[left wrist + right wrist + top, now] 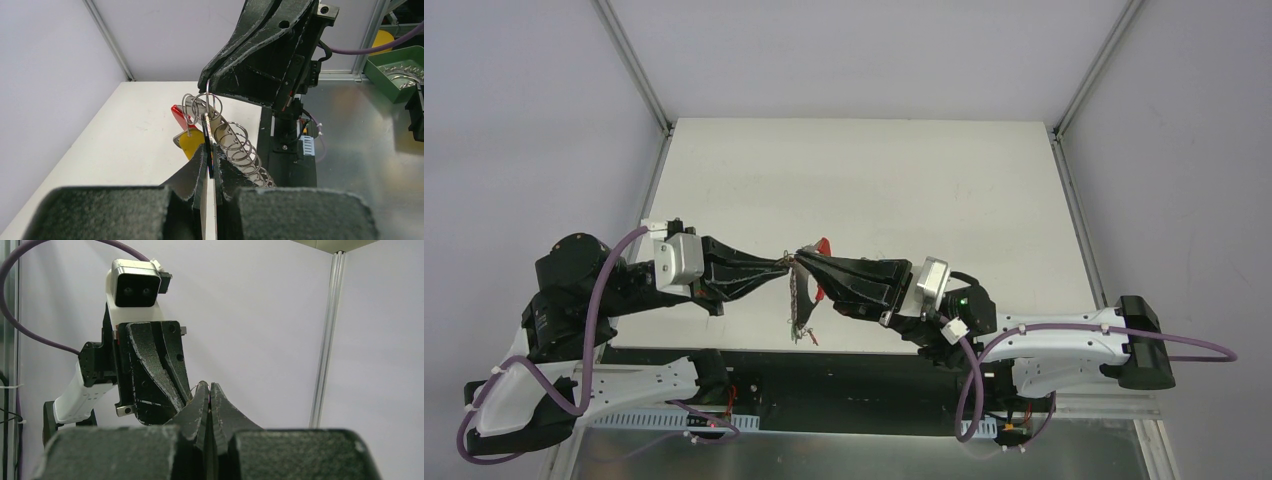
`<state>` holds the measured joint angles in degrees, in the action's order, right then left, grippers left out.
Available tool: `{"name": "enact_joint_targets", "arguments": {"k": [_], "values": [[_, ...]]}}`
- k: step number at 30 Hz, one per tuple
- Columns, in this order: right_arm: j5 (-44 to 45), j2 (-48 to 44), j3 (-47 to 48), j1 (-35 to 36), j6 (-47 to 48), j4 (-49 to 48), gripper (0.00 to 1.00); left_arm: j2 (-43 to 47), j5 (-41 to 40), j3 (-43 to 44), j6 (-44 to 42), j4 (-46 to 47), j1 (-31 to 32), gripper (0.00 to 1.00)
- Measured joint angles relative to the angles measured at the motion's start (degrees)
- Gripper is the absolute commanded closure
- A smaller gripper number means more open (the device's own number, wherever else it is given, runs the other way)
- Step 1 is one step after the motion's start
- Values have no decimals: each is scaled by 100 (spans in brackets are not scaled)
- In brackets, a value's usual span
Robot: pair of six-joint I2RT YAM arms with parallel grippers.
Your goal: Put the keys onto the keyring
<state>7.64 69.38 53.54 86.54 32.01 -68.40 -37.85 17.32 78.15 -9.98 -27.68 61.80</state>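
Observation:
The keyring hangs between both grippers above the table's near edge. Its red arc and silvery row of loops dangle downward. In the left wrist view the loops and the red arc sit just beyond my fingers. My left gripper is shut on a thin black key tag, edge-on, with its wire ring up against the loops. A yellow-tagged key hangs on the ring. My right gripper is shut on a thin wire loop of the keyring, tip to tip with the left gripper.
A green bin with metal rings stands off the table at the right in the left wrist view. The white table stretches behind the grippers. Frame posts stand at its far corners.

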Motion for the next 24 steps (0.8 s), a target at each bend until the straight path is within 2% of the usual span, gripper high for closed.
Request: {"name": "enact_joint_targets", "arguments": {"k": [24], "values": [[-9, 0, 0, 37, 179, -98, 100, 81, 55, -98, -2, -7, 2, 100]]}}
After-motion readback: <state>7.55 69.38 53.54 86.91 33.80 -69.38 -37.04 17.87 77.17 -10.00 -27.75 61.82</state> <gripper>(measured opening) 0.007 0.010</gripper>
